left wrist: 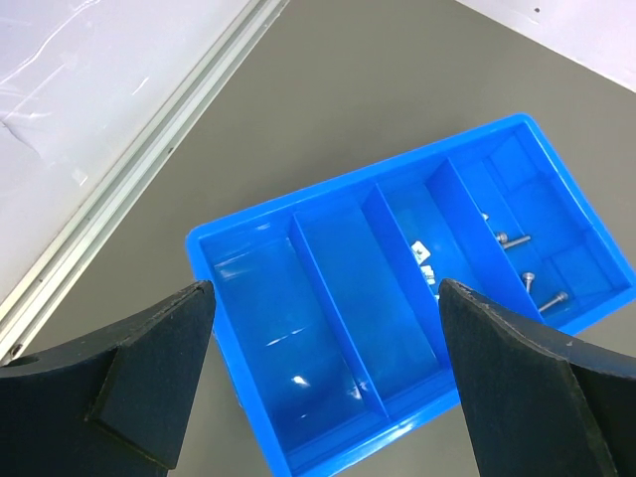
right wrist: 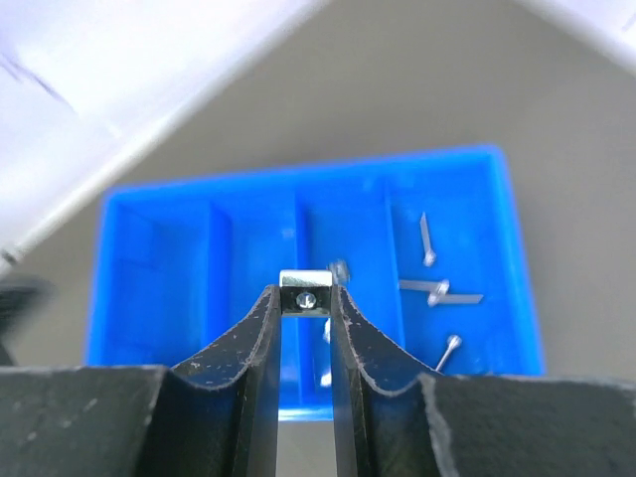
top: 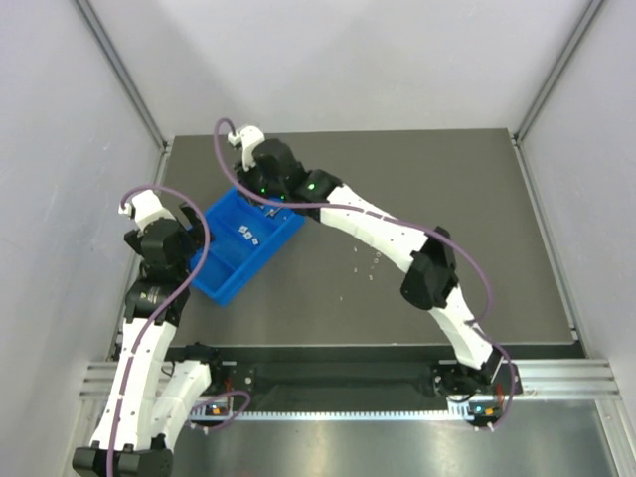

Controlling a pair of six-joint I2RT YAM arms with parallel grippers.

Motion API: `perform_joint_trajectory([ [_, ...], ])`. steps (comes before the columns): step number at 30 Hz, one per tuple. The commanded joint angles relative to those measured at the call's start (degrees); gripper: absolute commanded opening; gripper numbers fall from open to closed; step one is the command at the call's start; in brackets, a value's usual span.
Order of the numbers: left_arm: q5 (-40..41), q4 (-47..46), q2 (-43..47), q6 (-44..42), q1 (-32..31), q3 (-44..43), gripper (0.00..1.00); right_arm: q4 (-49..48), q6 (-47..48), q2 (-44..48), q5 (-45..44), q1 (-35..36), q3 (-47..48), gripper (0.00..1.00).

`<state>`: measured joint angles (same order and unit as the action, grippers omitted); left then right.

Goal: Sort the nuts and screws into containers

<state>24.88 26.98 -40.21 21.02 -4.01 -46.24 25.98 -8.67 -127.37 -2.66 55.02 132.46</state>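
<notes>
The blue tray [top: 224,275] lies at the table's left, split into compartments. My right gripper [top: 263,199] hovers over its far end, shut on a small square nut [right wrist: 305,292]; its tips [right wrist: 305,299] hang above the compartment holding other nuts [right wrist: 339,269]. Several screws [right wrist: 437,290] lie in the end compartment to the right of it. My left gripper [top: 195,225] is open and empty at the tray's near-left side. In the left wrist view the open gripper [left wrist: 326,290] frames the tray [left wrist: 248,298], with nuts [left wrist: 422,254] and screws [left wrist: 515,238] in the far compartments.
A few loose silver specks [top: 374,260] lie on the dark table right of the tray; I cannot tell whether they are nuts or screws. Grey walls close in left and right, with a metal rail [left wrist: 149,159] along the table's left edge.
</notes>
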Motion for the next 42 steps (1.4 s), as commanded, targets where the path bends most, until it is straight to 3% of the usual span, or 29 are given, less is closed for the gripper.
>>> perform_joint_trajectory([
  [1,-0.01,-3.08,1.0,-0.62,0.32,0.27,0.99,-0.3,-1.26,-5.25,0.11,0.34,1.04,0.08],
  [24,0.78,-2.99,1.09,-0.62,0.23,0.27,0.99,-2.86,-2.06,-12.55,2.3,5.97,0.16,0.09],
  [42,1.74,-3.16,2.5,-0.8,0.23,0.45,0.99,-1.72,-0.3,-9.39,0.81,5.62,-1.24,0.08],
])
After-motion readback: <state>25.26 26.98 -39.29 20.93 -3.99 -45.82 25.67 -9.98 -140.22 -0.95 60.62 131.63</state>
